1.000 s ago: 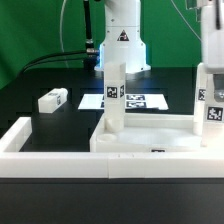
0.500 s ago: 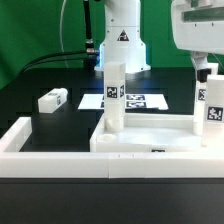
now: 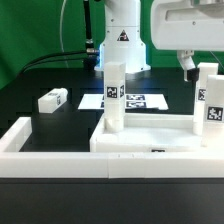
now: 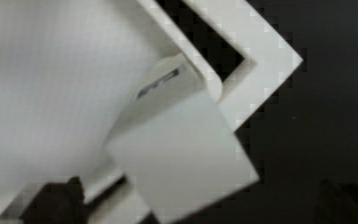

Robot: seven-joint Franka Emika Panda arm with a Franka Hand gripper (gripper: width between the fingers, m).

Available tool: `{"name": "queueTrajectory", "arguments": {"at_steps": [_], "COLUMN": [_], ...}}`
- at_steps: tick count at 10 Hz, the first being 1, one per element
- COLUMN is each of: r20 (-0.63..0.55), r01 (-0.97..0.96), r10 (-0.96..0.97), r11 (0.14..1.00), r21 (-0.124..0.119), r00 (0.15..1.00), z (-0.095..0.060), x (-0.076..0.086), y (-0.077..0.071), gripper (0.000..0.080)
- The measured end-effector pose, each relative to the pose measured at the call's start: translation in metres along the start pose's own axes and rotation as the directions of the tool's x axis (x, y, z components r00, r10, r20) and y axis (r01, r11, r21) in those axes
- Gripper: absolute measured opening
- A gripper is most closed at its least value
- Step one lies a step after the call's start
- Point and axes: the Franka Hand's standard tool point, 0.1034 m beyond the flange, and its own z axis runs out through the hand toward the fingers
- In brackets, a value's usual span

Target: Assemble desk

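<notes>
The robot's white two-finger gripper (image 3: 188,62) rose off the white square plastic leg post with the black-white tag (image 3: 209,97) at the exterior view's right and drew toward the exterior view's left. Its jaws parted fully. The post, earlier half covered by the gripper, stood uncovered and upright.

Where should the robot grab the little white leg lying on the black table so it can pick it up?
Grab the loose leg post across its two long sides, near its middle, coming straight down from above. It lies flat on the black table, away from the tabletop and the border wall, so nothing blocks the open gripper. Its narrow width probably fits between the fingers.
</notes>
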Motion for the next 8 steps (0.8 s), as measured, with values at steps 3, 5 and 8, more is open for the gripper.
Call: {"name": "queueTrajectory", "arguments": {"at_steps": [3, 5, 8], "r20": [0.011, 0.013, 0.014], "r01": [0.368, 0.403, 0.404], "r10": [-0.368, -0.404, -0.404], "r11": [0.93, 0.915, 0.915], "r21": [0.007, 0.009, 0.008], "r00": [0.93, 0.915, 0.915], "z": [-0.019, -0.02, -0.019], "x": [0.015, 0.015, 0.015], "y": [0.006, 0.012, 0.013], "gripper": [0.0649, 0.0649, 0.0649]}}
